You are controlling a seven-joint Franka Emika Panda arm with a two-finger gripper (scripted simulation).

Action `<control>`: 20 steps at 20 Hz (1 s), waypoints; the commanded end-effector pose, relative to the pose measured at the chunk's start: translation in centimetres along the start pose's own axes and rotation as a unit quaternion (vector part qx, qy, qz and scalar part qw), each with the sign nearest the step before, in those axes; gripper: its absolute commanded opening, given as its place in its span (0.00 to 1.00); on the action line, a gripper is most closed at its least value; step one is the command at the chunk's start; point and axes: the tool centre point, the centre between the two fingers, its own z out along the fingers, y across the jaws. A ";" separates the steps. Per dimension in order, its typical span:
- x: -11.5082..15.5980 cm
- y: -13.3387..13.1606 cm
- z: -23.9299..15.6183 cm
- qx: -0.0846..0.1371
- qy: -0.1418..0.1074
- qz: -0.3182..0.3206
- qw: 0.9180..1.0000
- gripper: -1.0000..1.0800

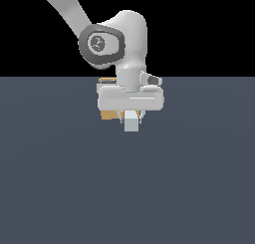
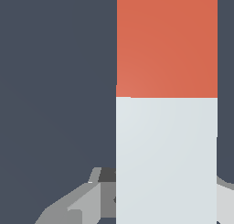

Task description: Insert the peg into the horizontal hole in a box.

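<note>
So the gripper (image 1: 131, 116) is pinching the peg (image 1: 131, 123) at mid-frame in the exterior view, white end toward the camera. The box (image 1: 108, 114) peeks out just behind, mostly hidden. Looks like insertion isn't done yet, can't see the hole.

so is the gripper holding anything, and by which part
The gripper holds the peg, its fingers on the pale grey-white section; the red-orange end is free.
</note>
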 end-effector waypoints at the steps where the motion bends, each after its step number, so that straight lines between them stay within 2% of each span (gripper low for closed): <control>1: 1.8 0.0 -0.4 -0.001 0.000 -0.023 1.000 0.00; 4: 2.8 -0.1 -0.5 -0.001 0.000 -0.035 0.999 0.00; 20: 3.5 -0.3 -0.5 0.000 0.000 -0.037 0.999 0.00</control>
